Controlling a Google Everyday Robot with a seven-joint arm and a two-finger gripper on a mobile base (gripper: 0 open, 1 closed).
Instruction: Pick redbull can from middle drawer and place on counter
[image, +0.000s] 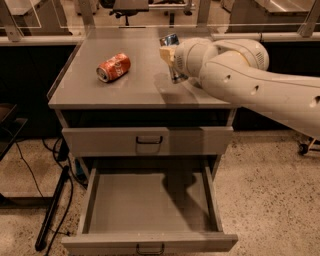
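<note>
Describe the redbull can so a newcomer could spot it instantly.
Find the grey counter above the open middle drawer. Toward its right rear, the robot's gripper holds the redbull can roughly upright. It is slim and silver-blue, unlike the orange soda can lying on its side to the left.

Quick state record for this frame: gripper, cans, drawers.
gripper: over the counter, right rear, shut on redbull can
redbull can: in the gripper, slightly tilted; contact with the counter unclear
orange can: on its side, left part of the counter
middle drawer: pulled open, nothing in it
top drawer: closed
</note>
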